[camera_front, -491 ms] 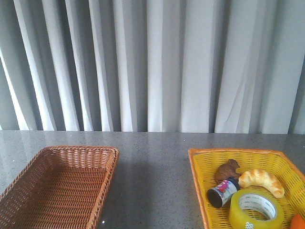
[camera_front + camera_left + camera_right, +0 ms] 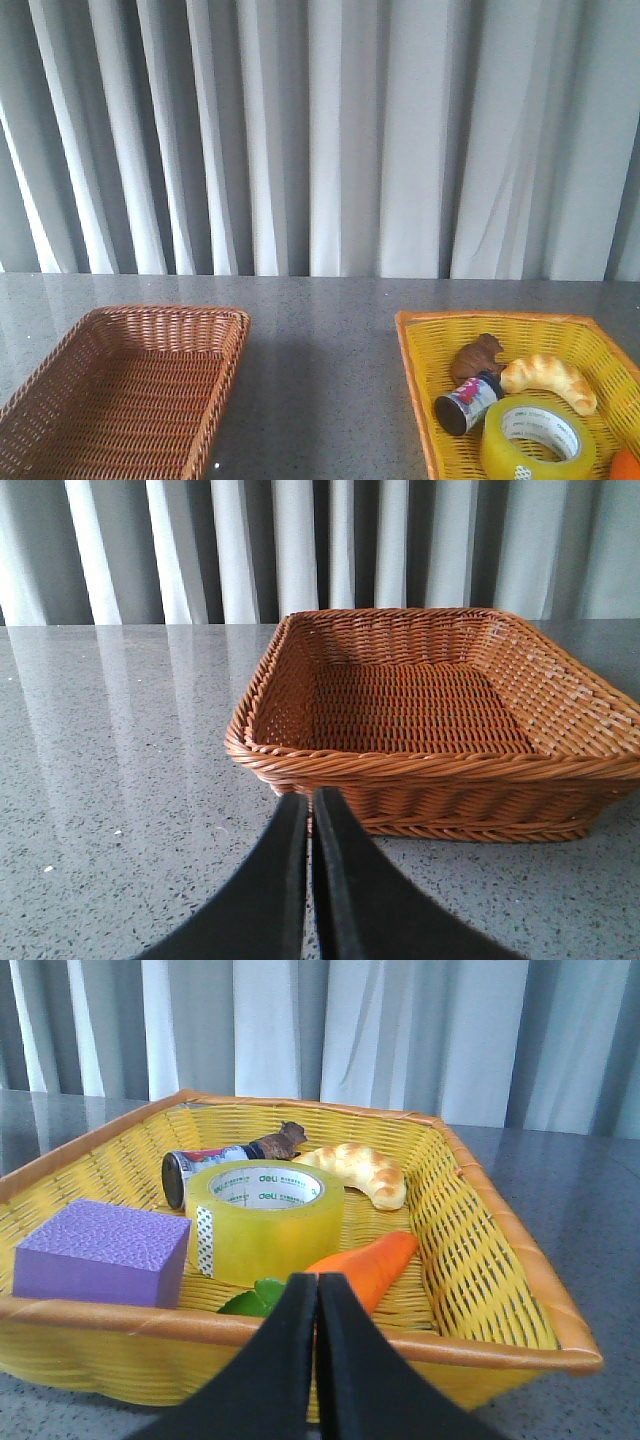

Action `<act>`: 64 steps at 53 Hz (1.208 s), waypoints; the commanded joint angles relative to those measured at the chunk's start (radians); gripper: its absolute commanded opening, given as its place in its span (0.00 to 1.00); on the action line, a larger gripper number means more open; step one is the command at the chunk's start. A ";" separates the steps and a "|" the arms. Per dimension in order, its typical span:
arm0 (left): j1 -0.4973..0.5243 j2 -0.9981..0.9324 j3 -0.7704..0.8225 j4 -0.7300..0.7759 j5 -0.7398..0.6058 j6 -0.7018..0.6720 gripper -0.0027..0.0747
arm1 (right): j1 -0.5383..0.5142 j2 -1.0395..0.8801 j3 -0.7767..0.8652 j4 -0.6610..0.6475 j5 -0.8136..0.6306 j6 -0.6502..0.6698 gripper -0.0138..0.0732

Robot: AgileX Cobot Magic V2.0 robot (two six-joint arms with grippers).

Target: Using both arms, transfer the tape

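Here, in the front view, a brown wicker basket point(image 2: 130, 385) sits on the grey speckled table point(image 2: 320, 350) at the left, and a yellow basket point(image 2: 425, 390) at the right. The tape point(image 2: 538, 440) lies flat inside the yellow basket, near its front. Just behind it lie a small dark can point(image 2: 468, 400), a pale croissant point(image 2: 550, 380) and a brown animal figure point(image 2: 476, 357). An orange shape point(image 2: 627, 466) shows at the frame's edge beside the tape. Neither arm appears in this view.

In the left wrist view, the left gripper point(image 2: 309, 810) has its two black fingers pressed together, holding nothing, and points at the near rim of the brown wicker basket point(image 2: 430, 765), just short of it, over the table point(image 2: 120, 780).

In the right wrist view, the right gripper point(image 2: 318, 1290) also has its fingers pressed together with nothing between them, just outside the near rim of the yellow basket point(image 2: 500, 1260). Inside, the tape point(image 2: 266, 1222) stands with its white printed core facing up, between a purple block point(image 2: 100, 1252) and a carrot point(image 2: 365, 1270). The can point(image 2: 205, 1170), the animal figure point(image 2: 280, 1143) and the croissant point(image 2: 355, 1170) lie beyond it.
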 commanded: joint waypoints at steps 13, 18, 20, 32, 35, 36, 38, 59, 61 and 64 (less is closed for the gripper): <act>-0.009 -0.017 -0.028 -0.010 -0.076 -0.009 0.03 | 0.001 -0.013 0.008 -0.005 -0.075 0.002 0.15; -0.009 -0.017 -0.028 -0.010 -0.076 -0.009 0.03 | 0.001 -0.013 0.008 -0.005 -0.075 0.002 0.15; -0.009 -0.017 -0.028 -0.010 -0.076 -0.009 0.03 | 0.001 -0.013 0.008 -0.005 -0.075 0.002 0.15; -0.009 -0.017 -0.028 -0.010 -0.076 -0.009 0.03 | 0.001 -0.013 0.008 -0.005 -0.074 0.002 0.15; -0.009 -0.017 -0.028 -0.010 -0.076 -0.009 0.03 | 0.001 -0.013 0.008 -0.005 -0.074 0.002 0.15; -0.009 -0.017 -0.028 -0.010 -0.076 -0.009 0.03 | 0.001 -0.013 0.008 -0.005 -0.074 0.002 0.15; -0.009 -0.017 -0.028 -0.010 -0.076 -0.009 0.03 | 0.001 -0.013 0.008 -0.005 -0.074 0.002 0.15; -0.009 -0.017 -0.028 -0.010 -0.077 -0.009 0.03 | 0.001 -0.013 0.008 -0.005 -0.075 0.002 0.15; -0.009 -0.017 -0.028 -0.010 -0.082 -0.009 0.03 | 0.001 -0.013 0.008 -0.006 -0.088 0.001 0.15; -0.009 -0.017 -0.028 -0.037 -0.113 -0.025 0.03 | 0.001 -0.013 0.007 -0.019 -0.140 -0.028 0.15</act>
